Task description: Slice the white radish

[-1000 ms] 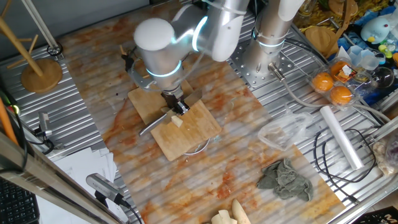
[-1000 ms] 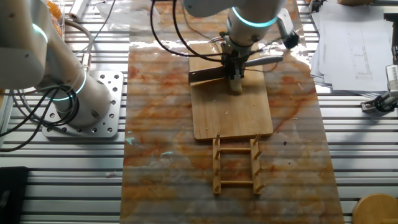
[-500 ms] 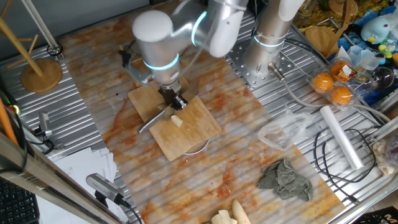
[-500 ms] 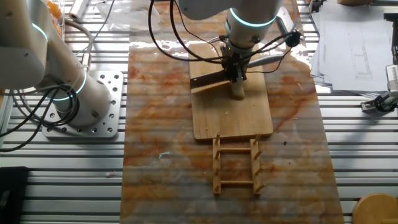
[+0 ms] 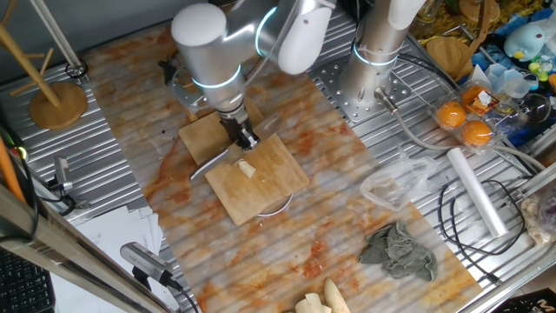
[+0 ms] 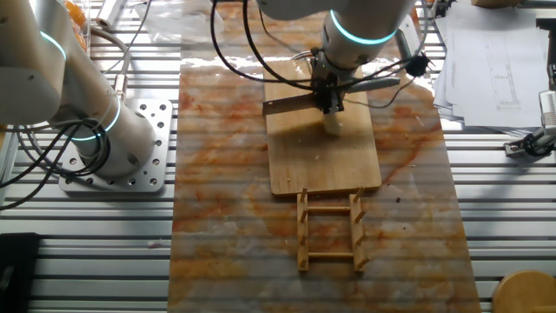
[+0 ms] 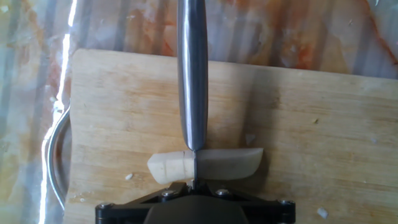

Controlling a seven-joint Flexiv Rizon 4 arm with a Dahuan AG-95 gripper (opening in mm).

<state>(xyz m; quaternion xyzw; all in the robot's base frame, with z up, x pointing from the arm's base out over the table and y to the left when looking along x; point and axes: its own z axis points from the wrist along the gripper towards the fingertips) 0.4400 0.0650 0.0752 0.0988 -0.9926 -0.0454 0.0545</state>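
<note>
The white radish (image 7: 205, 165) is a short cream-white stick lying crosswise on the wooden cutting board (image 7: 311, 124). It also shows in one fixed view (image 5: 248, 169) and in the other fixed view (image 6: 333, 126). My gripper (image 5: 241, 137) is shut on a knife (image 7: 192, 74). The knife's blade stands edge-on over the radish, about a third of the way from its left end. In the other fixed view the gripper (image 6: 330, 100) holds the knife (image 6: 291, 104) just above and behind the radish. Whether the blade touches the radish is unclear.
A wooden rack (image 6: 330, 230) stands at the board's near edge. A white dish (image 5: 276, 207) peeks out from under the board (image 5: 269, 183). A second arm's base (image 5: 378, 61), a grey cloth (image 5: 400, 250), cream-yellow pieces (image 5: 317, 300) and a wooden stand (image 5: 56, 100) surround the mat.
My gripper and the knife have risen and drawn back from the radish, so more of the radish shows now. The radish and the board have not moved.
</note>
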